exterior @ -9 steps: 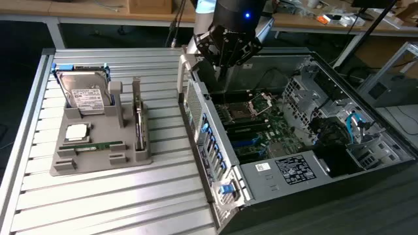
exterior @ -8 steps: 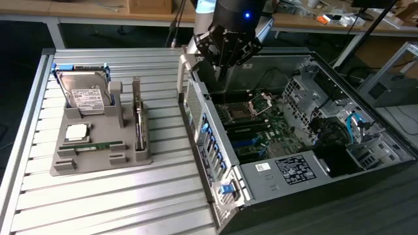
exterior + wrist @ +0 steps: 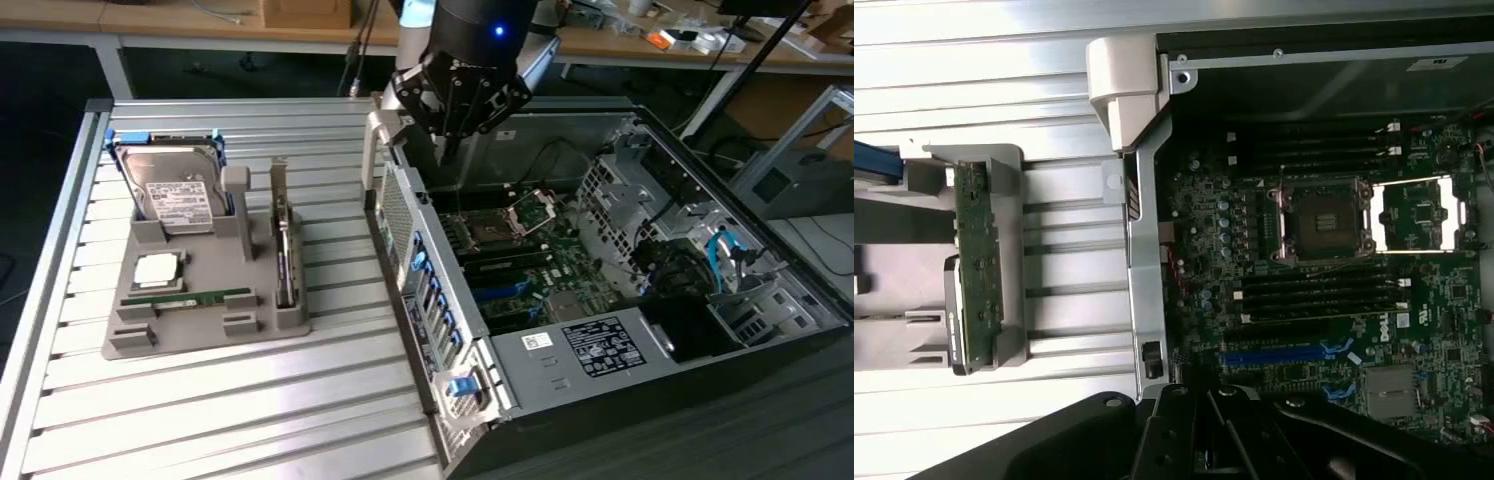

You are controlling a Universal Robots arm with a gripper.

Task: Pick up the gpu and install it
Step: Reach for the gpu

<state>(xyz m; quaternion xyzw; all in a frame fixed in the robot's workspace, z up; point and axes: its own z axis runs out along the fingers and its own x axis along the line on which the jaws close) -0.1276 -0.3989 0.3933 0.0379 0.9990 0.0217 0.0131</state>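
The gpu (image 3: 283, 250) stands on edge in a slot of the grey holder (image 3: 200, 335) on the slatted table, a thin dark green board with a silvery bracket. In the wrist view the gpu (image 3: 979, 265) shows edge-on beside the case wall. My gripper (image 3: 451, 140) hangs over the back corner of the open computer case (image 3: 441, 410), to the exterior view's right of the gpu and well apart from it. Its fingers are shut with nothing between them. The gripper (image 3: 1209, 440) sits by the case wall, away from the blue expansion slot (image 3: 1274, 352).
The holder also carries a hard drive (image 3: 174, 190), a CPU chip (image 3: 158, 268) and a RAM stick (image 3: 187, 298). The motherboard has an open CPU socket (image 3: 1324, 215). The case's raised wall (image 3: 400, 230) stands between the holder and the board. Workbenches line the back.
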